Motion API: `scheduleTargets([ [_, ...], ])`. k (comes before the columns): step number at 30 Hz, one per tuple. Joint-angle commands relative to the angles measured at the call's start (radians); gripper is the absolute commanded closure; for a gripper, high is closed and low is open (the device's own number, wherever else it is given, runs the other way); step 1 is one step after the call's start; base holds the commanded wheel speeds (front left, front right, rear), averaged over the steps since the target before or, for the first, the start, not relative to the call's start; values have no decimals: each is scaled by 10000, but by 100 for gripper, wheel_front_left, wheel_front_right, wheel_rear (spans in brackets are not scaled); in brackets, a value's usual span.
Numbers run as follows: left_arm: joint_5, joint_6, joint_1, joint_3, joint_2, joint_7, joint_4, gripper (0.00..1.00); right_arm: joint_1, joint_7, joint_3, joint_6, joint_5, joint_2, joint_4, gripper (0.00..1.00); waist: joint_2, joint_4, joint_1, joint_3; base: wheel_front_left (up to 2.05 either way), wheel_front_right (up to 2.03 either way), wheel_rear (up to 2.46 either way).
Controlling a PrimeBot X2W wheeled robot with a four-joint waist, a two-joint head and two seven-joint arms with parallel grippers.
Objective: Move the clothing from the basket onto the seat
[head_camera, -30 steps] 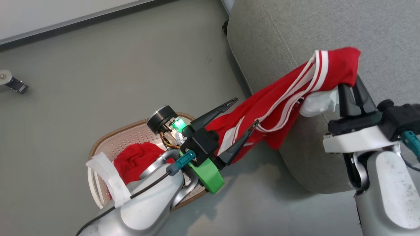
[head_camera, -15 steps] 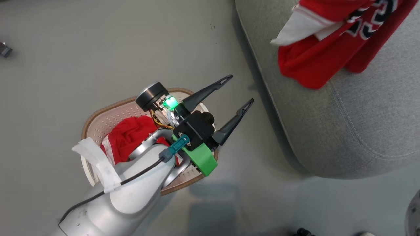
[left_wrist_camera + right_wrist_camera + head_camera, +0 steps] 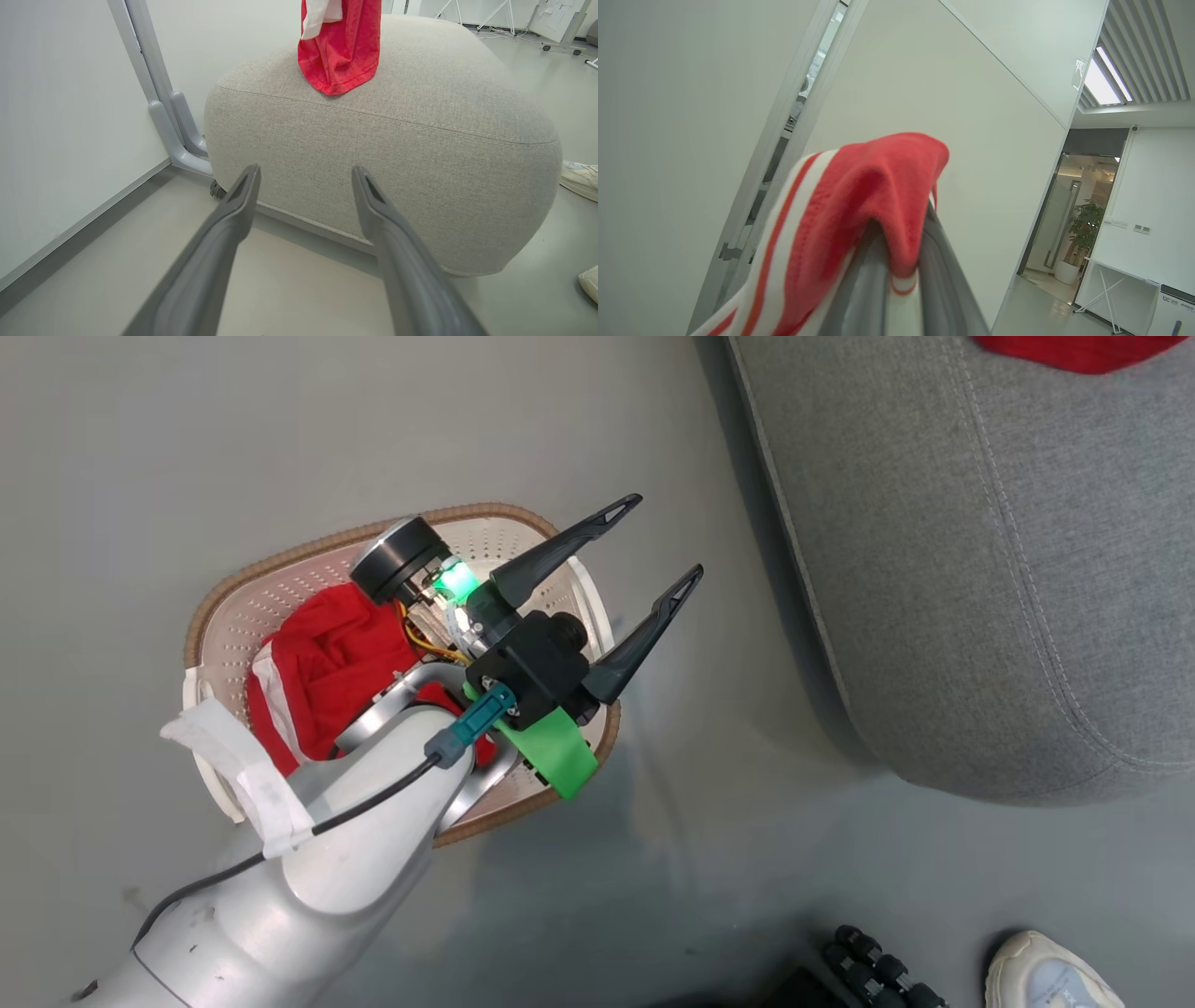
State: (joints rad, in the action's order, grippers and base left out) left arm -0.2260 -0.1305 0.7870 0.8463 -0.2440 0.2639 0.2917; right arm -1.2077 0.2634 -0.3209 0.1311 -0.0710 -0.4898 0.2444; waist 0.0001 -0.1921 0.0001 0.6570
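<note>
1. Change, garment: a second ago the carried garment [image 3: 859, 186] stretched from beside the basket [image 3: 280, 569] up to the seat [image 3: 980, 569]. It now hangs free of the basket. In the left wrist view it is at top centre, with its red hem reaching the seat's top surface.
2. Change, view: basket and seat sit differently in the head view than before. That is the camera's shift, not theirs.
3. Right hand [image 3: 901, 242]: fingers pressed close together, pinching the red, white-striped fabric, which drapes over their tips. The hand points upward toward wall and ceiling.
4. Left hand [image 3: 665, 537]: fingers spread wide and holding nothing. It remains above the basket's right rim, centre of the head view.
5. Second garment [image 3: 322, 653]: red with white trim, bunched inside the basket at centre left, partly under the left forearm.
6. Task standing, judged: the first garment is over the seat but not released and the second is untouched, so roughly half remains.
7. Surface: the floor [image 3: 233, 448] is smooth, grey and slightly glossy. The basket stands on it, near the seat but apart from it. The seat is grey woven upholstery with rounded corners and a stitched seam.
8. Room: a white partition on a castored foot [image 3: 182, 140] stands left of the seat. A pale shoe [image 3: 1046, 975] is at lower right. White walls, a doorway and a potted plant [image 3: 1083, 228] lie beyond.
</note>
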Motion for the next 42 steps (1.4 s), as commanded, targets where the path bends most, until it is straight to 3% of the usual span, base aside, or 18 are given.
scheduleTargets([
  [1,96,-1,186,-41,-105,9,-51,0,-112,20,23,-7,-60,-35,223,100,-1,-88,-1,238,0,0,0],
  [18,73,-2,383,-118,-44,9,-111,0,2441,20,-443,-7,20,1151,3272,100,-1,223,-1,624,0,0,0],
  [25,80,-2,322,-199,-39,9,-88,0,2743,20,-676,-7,167,1362,4235,100,-1,267,-1,537,0,0,0],
  [26,79,-2,266,-227,-54,8,-72,0,2761,20,-694,-7,191,1397,4257,71,-1,242,-1,480,0,0,0],
  [27,80,2,215,-257,-54,9,-63,0,2800,20,-695,-7,210,1415,4251,5,-1,221,-1,417,0,0,0],
  [28,77,16,147,-300,-44,9,-63,0,2870,20,-680,-7,219,1449,4222,0,-1,194,-1,329,0,0,0],
  [42,-146,176,-1347,-1112,340,9,-69,0,5923,20,52,-7,213,2135,1780,0,-1,420,-1,-1887,0,0,0],
])
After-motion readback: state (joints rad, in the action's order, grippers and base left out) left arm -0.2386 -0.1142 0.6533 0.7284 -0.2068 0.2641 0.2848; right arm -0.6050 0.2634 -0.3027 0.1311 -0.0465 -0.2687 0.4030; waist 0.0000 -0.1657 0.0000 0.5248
